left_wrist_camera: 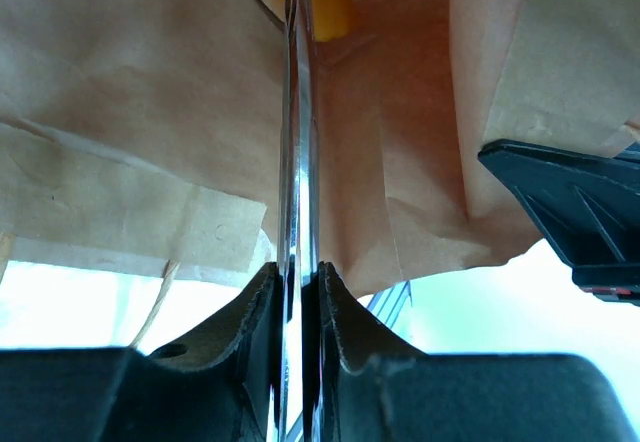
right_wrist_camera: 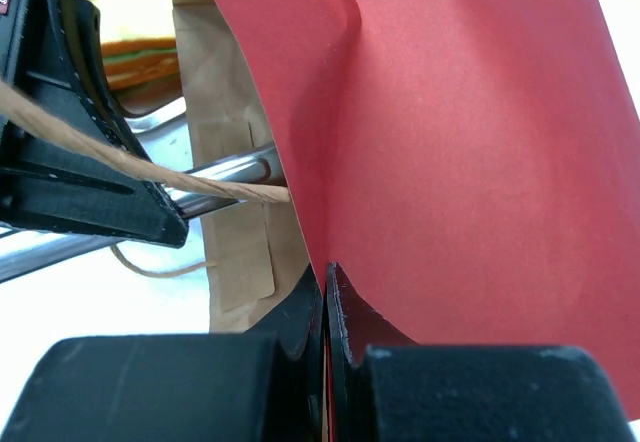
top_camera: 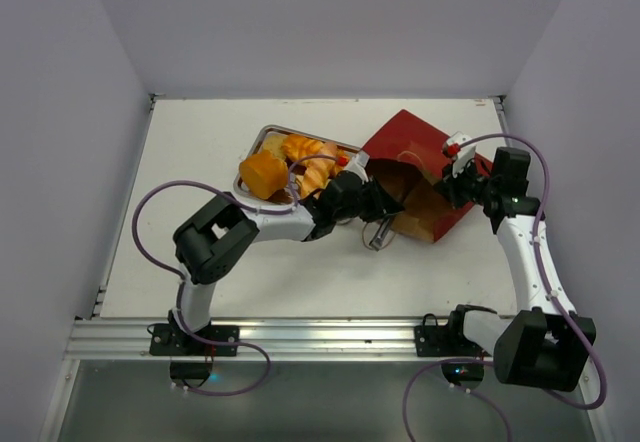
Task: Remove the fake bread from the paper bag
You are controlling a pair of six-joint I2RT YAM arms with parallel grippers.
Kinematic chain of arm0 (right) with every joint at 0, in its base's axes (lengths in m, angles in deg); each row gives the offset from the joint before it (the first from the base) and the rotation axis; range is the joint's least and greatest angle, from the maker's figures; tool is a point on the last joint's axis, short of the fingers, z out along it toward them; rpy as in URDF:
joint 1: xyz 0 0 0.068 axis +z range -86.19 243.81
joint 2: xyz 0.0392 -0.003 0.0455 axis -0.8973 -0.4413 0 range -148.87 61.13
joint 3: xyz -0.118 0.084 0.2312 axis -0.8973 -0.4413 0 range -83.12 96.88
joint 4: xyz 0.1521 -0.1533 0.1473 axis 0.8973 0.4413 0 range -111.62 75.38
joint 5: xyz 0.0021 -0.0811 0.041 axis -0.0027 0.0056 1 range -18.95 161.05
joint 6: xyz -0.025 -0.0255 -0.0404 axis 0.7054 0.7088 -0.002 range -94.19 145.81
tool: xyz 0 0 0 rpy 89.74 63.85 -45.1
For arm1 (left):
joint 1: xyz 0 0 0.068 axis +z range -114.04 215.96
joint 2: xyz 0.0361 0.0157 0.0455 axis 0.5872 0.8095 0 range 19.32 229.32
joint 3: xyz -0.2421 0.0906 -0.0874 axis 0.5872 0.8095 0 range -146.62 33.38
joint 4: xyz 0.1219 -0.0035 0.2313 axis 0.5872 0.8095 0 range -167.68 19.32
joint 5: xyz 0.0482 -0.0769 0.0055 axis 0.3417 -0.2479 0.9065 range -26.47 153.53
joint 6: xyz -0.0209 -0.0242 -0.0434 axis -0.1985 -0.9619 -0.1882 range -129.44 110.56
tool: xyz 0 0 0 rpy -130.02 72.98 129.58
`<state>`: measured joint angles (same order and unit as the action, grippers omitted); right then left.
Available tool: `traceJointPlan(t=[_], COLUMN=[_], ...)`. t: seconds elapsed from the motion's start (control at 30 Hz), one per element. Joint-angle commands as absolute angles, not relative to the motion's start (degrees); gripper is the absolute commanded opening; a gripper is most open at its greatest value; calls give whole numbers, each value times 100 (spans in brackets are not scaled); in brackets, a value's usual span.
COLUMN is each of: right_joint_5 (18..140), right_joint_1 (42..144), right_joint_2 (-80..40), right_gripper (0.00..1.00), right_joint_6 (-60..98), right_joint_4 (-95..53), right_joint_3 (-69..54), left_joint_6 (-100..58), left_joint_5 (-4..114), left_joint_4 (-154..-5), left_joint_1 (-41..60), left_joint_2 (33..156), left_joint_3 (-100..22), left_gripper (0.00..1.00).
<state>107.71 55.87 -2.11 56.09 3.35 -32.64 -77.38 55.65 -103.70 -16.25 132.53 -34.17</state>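
Note:
The red paper bag [top_camera: 425, 142] lies on its side, its brown mouth facing the left arm. My left gripper [top_camera: 392, 202] [left_wrist_camera: 298, 267] is at that mouth, shut on thin metal tongs [left_wrist_camera: 298, 142] that run into the bag. An orange piece of fake bread [left_wrist_camera: 328, 7] shows deep inside by the tongs' far end. My right gripper [top_camera: 450, 184] [right_wrist_camera: 325, 267] is shut on the edge of the bag's red wall [right_wrist_camera: 450, 142], holding the mouth up. More fake bread [top_camera: 300, 162] lies in the metal tray [top_camera: 268, 132].
The tray stands just left of the bag, behind the left forearm. The tongs' rear end [top_camera: 378, 234] sticks out toward the table's front. A string handle [right_wrist_camera: 150, 167] crosses the tongs' shaft [right_wrist_camera: 225, 177]. White walls close in the table.

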Motion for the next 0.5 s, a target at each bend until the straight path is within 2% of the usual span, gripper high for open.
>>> traceJointPlan(t=[0.0, 0.27, 0.47], right_joint_5=[11069, 10902, 10832], right_joint_1=[5564, 5564, 5572], right_joint_2=[-329, -373, -276], right_gripper=[0, 0, 0], right_joint_6=[5939, 5649, 5359], right_joint_4=[518, 272, 62], right_joint_3=[-2968, -3064, -3196], left_joint_6=[-7869, -8669, -9180], left_joint_5=[5588, 5878, 5658], left_joint_4=[-10870, -11133, -11398], left_joint_1=[-1651, -1704, -1792], left_joint_2=[13138, 13577, 13921], left_joint_3=[-3341, -3499, -3728], left_gripper=[24, 35, 38])
